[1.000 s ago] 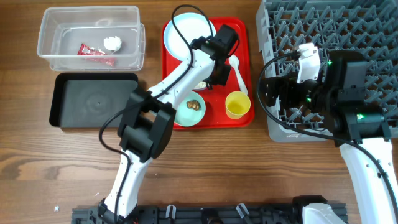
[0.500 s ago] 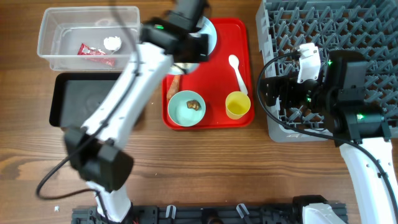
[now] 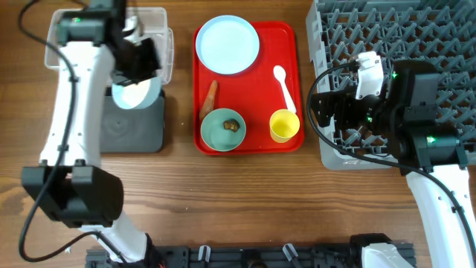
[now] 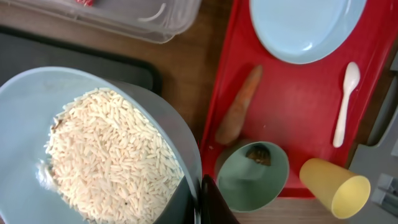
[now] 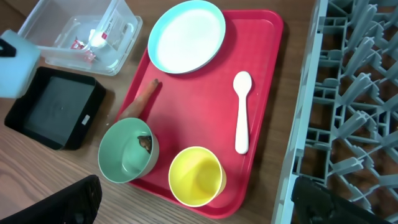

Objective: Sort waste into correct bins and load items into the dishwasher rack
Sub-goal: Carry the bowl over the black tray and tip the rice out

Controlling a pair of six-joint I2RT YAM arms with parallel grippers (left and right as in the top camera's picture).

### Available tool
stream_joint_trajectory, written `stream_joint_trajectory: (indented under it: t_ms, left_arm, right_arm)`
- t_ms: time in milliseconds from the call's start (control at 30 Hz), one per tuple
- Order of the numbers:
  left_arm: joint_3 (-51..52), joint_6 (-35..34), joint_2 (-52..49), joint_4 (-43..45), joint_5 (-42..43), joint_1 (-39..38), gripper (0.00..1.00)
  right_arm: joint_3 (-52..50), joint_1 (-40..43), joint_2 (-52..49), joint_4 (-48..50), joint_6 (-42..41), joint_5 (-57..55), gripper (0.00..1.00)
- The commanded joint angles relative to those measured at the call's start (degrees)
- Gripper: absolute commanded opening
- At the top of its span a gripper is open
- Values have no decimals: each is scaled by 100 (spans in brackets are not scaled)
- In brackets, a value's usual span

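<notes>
Rice bowl pinched by its rim over the black tray

The left gripper (image 4: 200,198) is clenched on the rim of the pale blue bowl (image 4: 25,106), whose body spreads away from the fingers above the black tray (image 4: 74,53). The bowl looks stiff, smooth and probably light, but the white rice grains (image 4: 106,155) weigh it off-centre, so a rim pinch could twist or slip, and loose grains spill readily. The right gripper (image 3: 325,113) is spread wide with nothing between its fingers, just beside the dishwasher rack (image 3: 416,37).

Surface: wooden table (image 3: 245,201)
Left: clear tub (image 3: 160,37), black tray (image 3: 137,126) just beside it
Middle: red serving tray (image 3: 260,89)
Right: grey rack (image 3: 416,30)
</notes>
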State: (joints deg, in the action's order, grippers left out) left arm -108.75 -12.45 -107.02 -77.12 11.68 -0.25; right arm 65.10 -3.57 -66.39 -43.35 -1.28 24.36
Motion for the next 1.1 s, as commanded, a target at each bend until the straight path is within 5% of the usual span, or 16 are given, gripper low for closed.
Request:
stream_joint_trajectory:
  t_ms: [0,233,600,1067]
  left_arm:
    - [463,800,118,186,973,673,4]
    - [1606,1078,118,1106,2437,1644,4]
    - [3108,1078,118,2428,3410,2483,4]
    - [3600,1080,116,3287,4990,3499,4]
  right_arm:
    - [153,-33,-28,-24,-28,-55,100]
    - [153,-33,-28,-20,-26,-55,100]
    - [153,-33,-28,-17,-39,-52,100]
    - [153,-35,-28,-11,-66,-50,100]
